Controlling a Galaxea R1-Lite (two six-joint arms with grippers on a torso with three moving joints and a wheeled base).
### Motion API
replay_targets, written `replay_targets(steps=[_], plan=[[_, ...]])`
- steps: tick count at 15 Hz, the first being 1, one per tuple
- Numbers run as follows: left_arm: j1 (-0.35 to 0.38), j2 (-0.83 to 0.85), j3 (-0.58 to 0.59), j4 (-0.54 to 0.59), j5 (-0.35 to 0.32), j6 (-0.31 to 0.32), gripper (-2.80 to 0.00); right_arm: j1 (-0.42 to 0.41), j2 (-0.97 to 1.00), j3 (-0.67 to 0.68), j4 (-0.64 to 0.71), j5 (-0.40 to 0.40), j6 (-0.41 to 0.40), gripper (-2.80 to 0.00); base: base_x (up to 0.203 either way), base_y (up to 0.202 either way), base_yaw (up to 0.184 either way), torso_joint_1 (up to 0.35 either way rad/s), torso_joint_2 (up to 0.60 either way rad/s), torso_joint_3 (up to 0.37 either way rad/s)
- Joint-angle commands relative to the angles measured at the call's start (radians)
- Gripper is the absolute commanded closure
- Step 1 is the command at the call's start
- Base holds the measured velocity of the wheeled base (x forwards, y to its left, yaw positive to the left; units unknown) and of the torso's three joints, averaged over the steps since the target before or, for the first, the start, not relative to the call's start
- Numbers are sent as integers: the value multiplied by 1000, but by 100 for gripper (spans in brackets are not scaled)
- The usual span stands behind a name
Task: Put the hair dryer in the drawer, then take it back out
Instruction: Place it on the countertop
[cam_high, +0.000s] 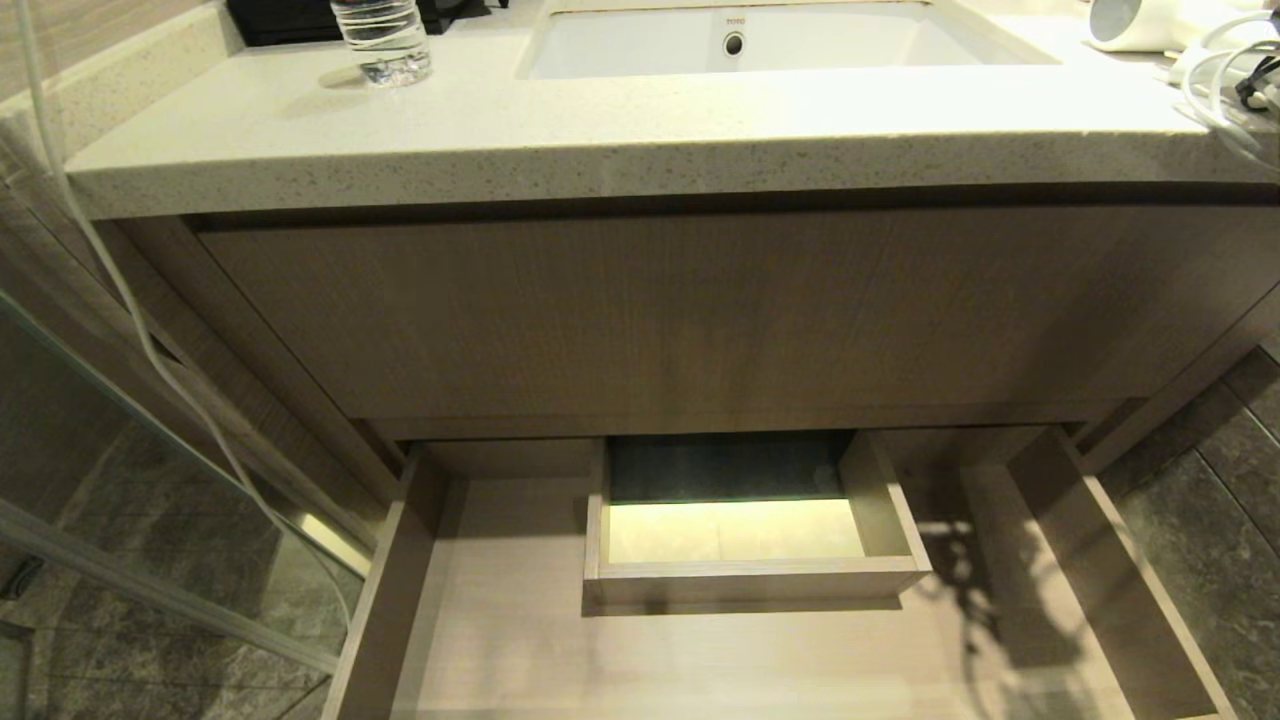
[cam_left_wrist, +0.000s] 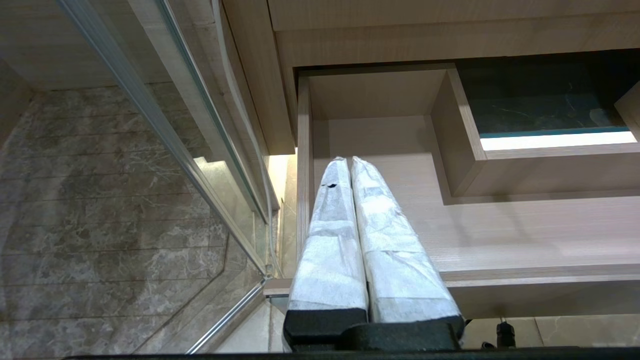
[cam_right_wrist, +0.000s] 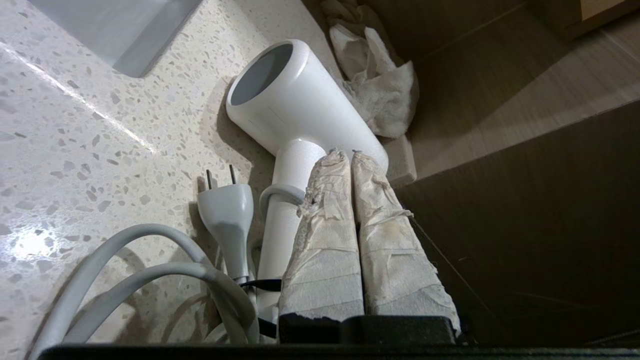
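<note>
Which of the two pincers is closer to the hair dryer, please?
The right pincer, shut beside the hair dryer handle on the counter; the left pincer hangs over the open drawer.

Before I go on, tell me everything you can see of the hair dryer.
The hair dryer is glossy white plastic with a short round barrel, a dark grey round end and a straight handle. It lies on its side on the speckled counter, near the right edge, right of the sink. Its white cord is coiled beside the handle with a black strap; the two-pin plug lies alongside. A crumpled cloth sits behind the barrel. The shut right gripper hovers by the handle, not holding it.
</note>
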Motion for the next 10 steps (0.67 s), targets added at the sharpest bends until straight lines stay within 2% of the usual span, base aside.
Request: replay_targets(steps=[1,2,10], plan=[[0,0,0,0,0,0,0,-1,-32,21,4,3,-13,0,0,0,0,0,0,0],[0,0,0,0,0,0,0,-1,-38,33,-4,5,-22,-280,0,0,0,0,0,0],[0,0,0,0,0,0,0,-2,-62,63,4,0,-26,-280,0,0,0,0,0,0]])
